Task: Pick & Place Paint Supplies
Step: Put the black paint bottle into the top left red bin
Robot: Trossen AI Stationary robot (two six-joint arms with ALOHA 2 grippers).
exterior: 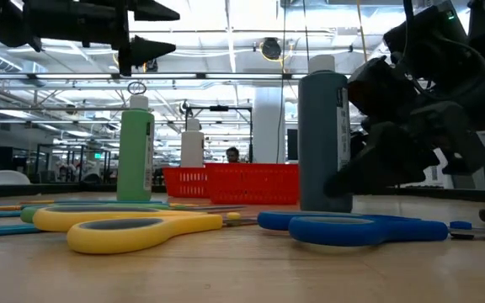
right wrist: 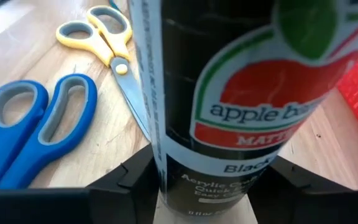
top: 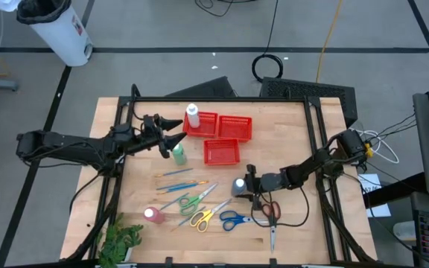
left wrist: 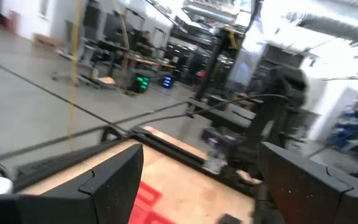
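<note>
Right wrist view: the right gripper (right wrist: 197, 186) fingers straddle the grey-blue bottle (right wrist: 229, 93), grip unclear; next, release. The left gripper (top: 176, 134) hangs open.

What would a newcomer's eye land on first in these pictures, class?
The right gripper has its fingers on either side of an upright grey-blue bottle near the table's middle, beside the blue scissors. The left gripper hangs open above a green bottle, next to three red baskets.

Left end effector (top: 176, 132) agape; right end effector (top: 246, 183) low.
</note>
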